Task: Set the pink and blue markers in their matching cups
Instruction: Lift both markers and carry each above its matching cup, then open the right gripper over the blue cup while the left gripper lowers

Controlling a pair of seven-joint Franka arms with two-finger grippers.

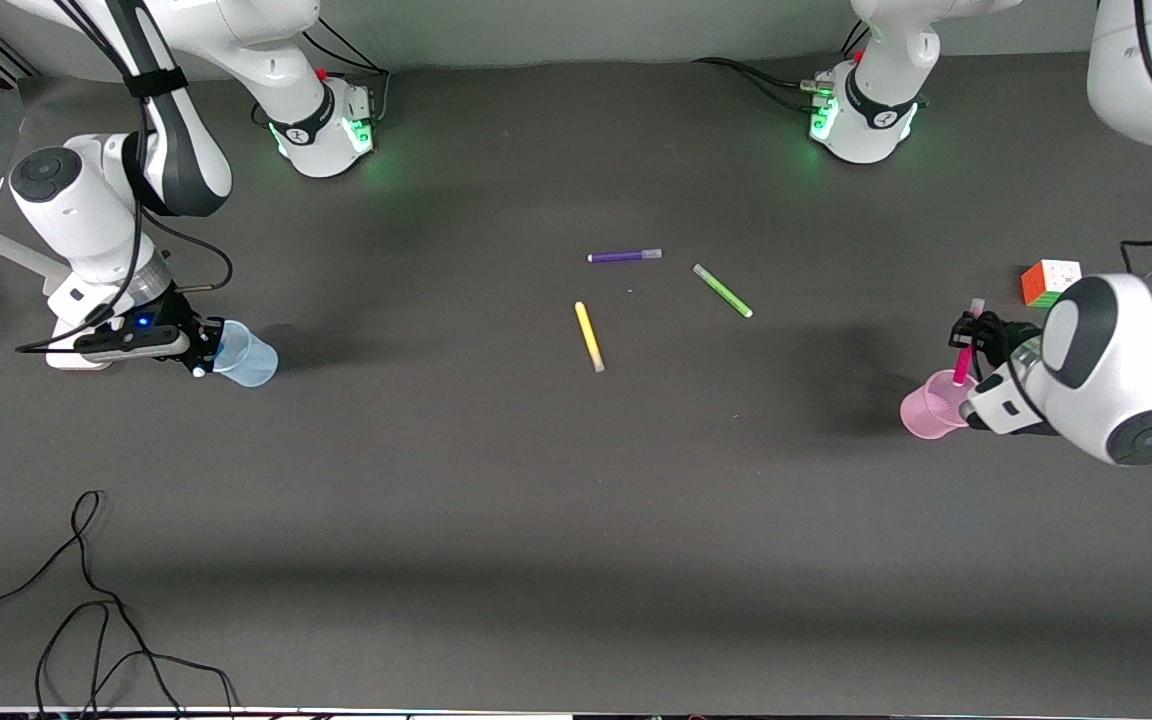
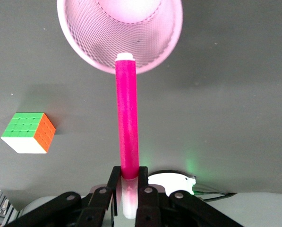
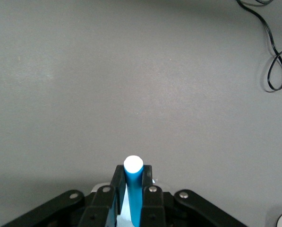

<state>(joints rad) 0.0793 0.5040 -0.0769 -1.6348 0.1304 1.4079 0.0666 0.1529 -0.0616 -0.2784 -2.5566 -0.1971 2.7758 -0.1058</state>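
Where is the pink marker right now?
The pink marker is clamped in the left gripper at the left arm's end of the table, its lower end dipping into the pink cup, with the puzzle cube close by.

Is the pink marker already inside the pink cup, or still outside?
Partly in. The left gripper, shut on the pink marker, holds it with its white end at the pink cup's rim, just entering the mouth.

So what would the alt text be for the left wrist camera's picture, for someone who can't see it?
The left gripper, shut on a pink marker, holds the marker's white end at the rim of a pale pink mesh cup. Beside them on the dark table lies a colourful puzzle cube.
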